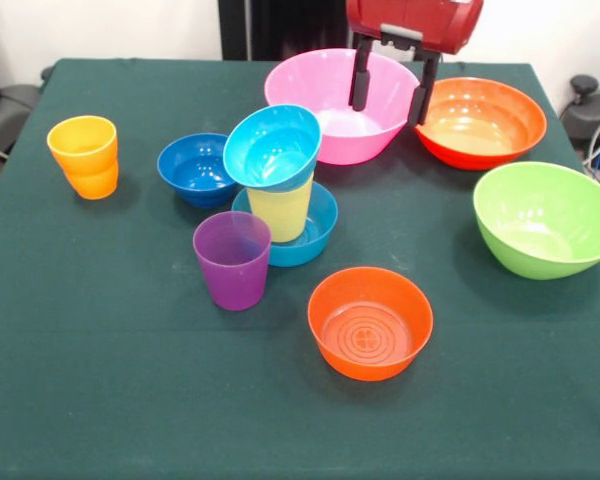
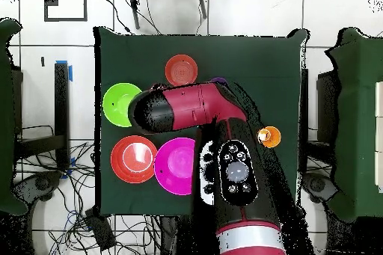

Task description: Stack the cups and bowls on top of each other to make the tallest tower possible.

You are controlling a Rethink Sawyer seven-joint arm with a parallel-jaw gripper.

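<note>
1. Where the green table point(image 1: 130, 400) shows its middle in the front view, the tower point(image 1: 280, 185) stands: a mid-blue small bowl point(image 1: 315, 235) as base, a pale yellow cup point(image 1: 280, 208) upright in it, and a cyan small bowl point(image 1: 272, 147) on top, tilted so its mouth faces the camera.
2. Beside the tower, the purple cup point(image 1: 232, 259) stands upright at about 7 o'clock from it, just beside the base bowl.
3. At 10 o'clock from the tower sits the dark blue small bowl point(image 1: 195, 167), its rim close to the cyan bowl.
4. Far off at 9 o'clock, near the table's edge, is the orange cup point(image 1: 83, 156), upright.
5. At 5 o'clock from the tower lies the orange-red small bowl point(image 1: 370, 322), open side up.
6. The pink large bowl point(image 1: 335, 100) sits at 1 o'clock from the tower, the orange-red large bowl point(image 1: 480, 122) at 2 o'clock, the lime green large bowl point(image 1: 547, 218) at 3 o'clock.
7. The gripper point(image 1: 392, 92) hangs with its two black fingers point(image 1: 361, 75) spread apart and empty, between the pink and orange-red large bowls, one finger in front of the pink bowl's rim.
8. From the gripper, the tower lies at about 8 o'clock, well apart.
9. From overhead, the red arm point(image 2: 224, 155) covers most of the table's middle.
</note>
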